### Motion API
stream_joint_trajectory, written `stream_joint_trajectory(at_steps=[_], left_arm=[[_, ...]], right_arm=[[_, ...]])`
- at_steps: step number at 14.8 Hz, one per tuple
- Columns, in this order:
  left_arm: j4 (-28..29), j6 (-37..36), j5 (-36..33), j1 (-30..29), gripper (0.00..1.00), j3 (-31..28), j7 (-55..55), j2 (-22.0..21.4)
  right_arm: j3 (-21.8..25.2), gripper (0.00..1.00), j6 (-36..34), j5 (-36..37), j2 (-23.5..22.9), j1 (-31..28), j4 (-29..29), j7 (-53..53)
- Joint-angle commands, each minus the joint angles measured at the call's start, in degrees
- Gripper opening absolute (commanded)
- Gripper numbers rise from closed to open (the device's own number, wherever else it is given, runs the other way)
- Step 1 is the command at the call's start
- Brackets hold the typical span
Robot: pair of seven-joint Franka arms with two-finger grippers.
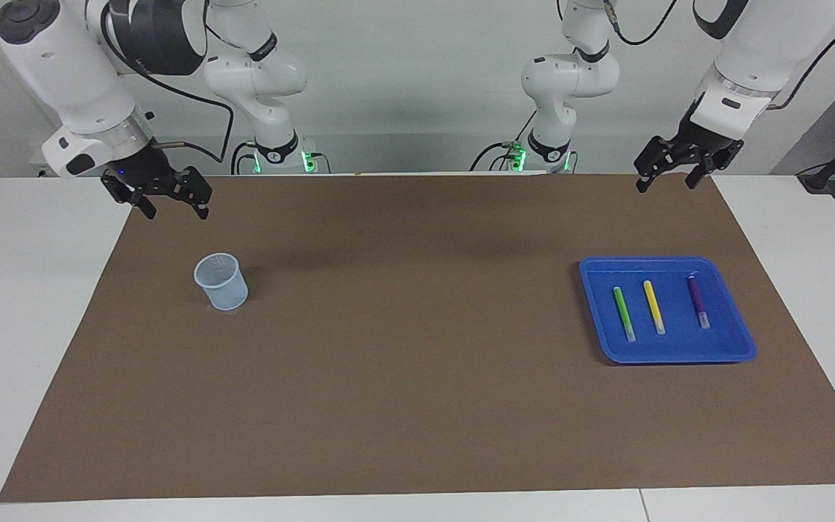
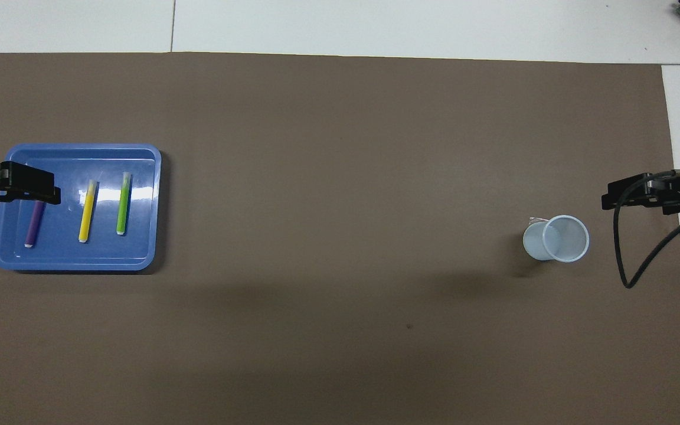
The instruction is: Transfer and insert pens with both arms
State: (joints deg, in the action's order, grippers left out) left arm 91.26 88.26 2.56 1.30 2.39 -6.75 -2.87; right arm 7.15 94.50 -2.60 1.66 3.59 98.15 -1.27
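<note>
White table, brown mat, two items on the mat.
A white table (image 1: 19,304) is carrying a brown mat (image 1: 417,377) covering most of its top. A blue tray (image 1: 740,341) is sitting on the mat toward the left arm's end; a pale cup (image 1: 222,283) is standing upright toward the right arm's end.

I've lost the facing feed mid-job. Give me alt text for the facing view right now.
Three pens, green, yellow and purple, lie side by side in a blue tray at the left arm's end of a brown mat; a pale cup stands at the right arm's end. The left gripper and right gripper hang raised over the mat's robot-side edge, jaws open, holding nothing.
</note>
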Motion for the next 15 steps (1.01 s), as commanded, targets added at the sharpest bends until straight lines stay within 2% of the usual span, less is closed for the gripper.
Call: stream_joint_trajectory(at_steps=[1,6,11,15], left_arm=[[1.5,1.0,0.3,0.5,1.00,-0.6,-0.6,-1.4],[2.2,1.2,-0.4,0.3,1.00,-0.8,0.1,-1.7],[14.6,10.7,-0.4,-1.7,1.00,-0.9,2.3,-7.2],[18.9,13.7,-0.4,-2.0,1.00,-0.9,3.3,-8.1]], right_arm=[[0.0,1.00,0.2,0.1,1.2,0.1,1.0,0.0],[0.0,1.00,0.2,0.1,1.2,0.1,1.0,0.0],[0.0,1.00,0.2,0.1,1.2,0.1,1.0,0.0],[0.0,1.00,0.2,0.1,1.2,0.1,1.0,0.0]])
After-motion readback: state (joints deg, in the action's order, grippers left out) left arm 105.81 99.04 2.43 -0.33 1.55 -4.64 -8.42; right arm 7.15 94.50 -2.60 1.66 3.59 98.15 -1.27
